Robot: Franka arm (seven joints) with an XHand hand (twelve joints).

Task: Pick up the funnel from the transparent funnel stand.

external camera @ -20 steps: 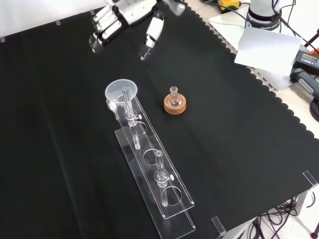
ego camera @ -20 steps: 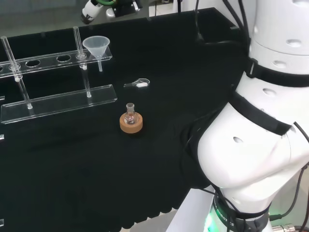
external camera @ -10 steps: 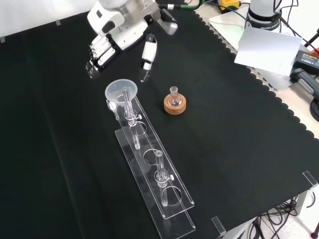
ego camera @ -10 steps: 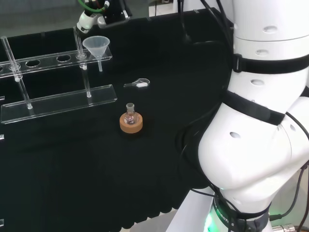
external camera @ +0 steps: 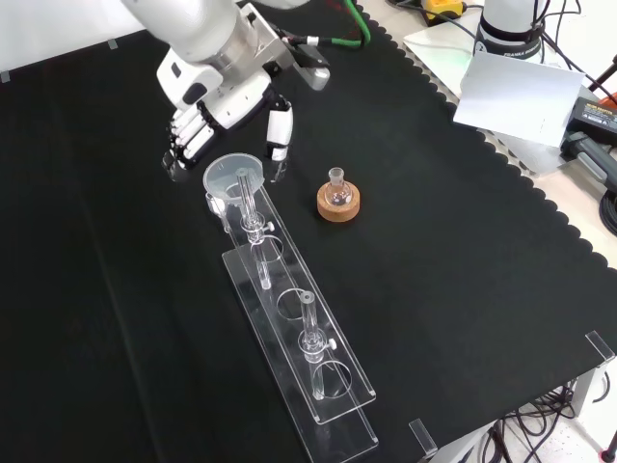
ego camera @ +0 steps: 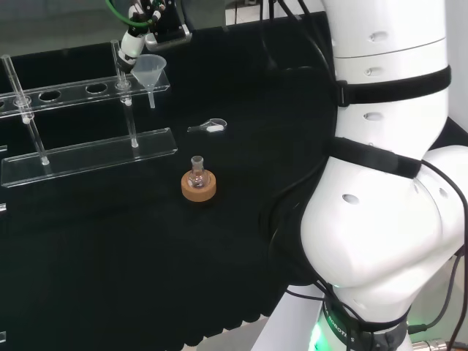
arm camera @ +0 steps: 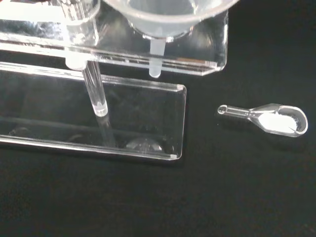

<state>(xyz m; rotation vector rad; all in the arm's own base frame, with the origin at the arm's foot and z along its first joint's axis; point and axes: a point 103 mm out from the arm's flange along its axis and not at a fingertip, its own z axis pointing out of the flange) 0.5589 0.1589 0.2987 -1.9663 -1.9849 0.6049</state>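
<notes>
While my hand (external camera: 224,101) hangs just above it, fingers straight and spread, the funnel (external camera: 234,177) still sits in the transparent funnel stand (external camera: 299,353).
In the front view I see its fingers left of the funnel's rim, its thumb right; farther right stands a small flask on a cork ring (external camera: 337,204).

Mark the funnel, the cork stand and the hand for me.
funnel (external camera: 234,177): front view, inside of its bowl.
cork stand (ego camera: 199,187): head view, its side wall under the small flask.
hand (external camera: 280,127): front view, on the thumb beside the funnel.
</notes>
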